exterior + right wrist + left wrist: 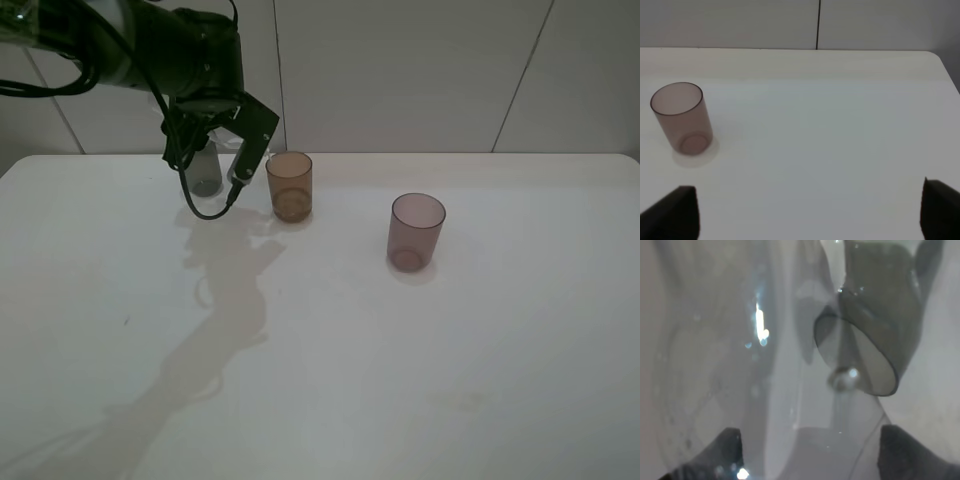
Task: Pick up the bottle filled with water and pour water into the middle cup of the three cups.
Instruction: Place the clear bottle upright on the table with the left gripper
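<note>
Black left arm (190, 52), looping black cable (187, 199)

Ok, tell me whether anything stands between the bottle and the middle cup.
Nothing visible does. The bottle, in the left gripper, is by the grey cup, and the middle cup stands right beside that one. The purple cup stands beyond it, out of the way.
</note>
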`<state>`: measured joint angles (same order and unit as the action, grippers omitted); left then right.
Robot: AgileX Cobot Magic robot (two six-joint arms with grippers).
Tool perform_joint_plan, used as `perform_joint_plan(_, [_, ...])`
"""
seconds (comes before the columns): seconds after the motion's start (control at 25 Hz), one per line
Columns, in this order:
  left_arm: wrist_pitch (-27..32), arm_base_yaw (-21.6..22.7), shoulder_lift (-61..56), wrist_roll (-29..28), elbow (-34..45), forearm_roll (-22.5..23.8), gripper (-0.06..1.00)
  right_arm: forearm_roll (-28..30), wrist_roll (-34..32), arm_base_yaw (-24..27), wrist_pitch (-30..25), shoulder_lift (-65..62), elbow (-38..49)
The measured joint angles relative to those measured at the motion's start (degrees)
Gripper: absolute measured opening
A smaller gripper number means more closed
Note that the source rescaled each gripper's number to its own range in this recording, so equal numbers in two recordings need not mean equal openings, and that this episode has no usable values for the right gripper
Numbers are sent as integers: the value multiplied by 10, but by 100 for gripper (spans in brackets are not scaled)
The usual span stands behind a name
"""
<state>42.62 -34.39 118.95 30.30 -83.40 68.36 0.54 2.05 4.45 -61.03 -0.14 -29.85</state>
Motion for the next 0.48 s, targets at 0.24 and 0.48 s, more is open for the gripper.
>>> perform_joint_plan(0.24, [-7,0,0,7,0,0,1,0,0,0,0,0,0])
perform_joint_plan(0.48, [-9,0,0,23,0,1,1,0,0,0,0,0,0])
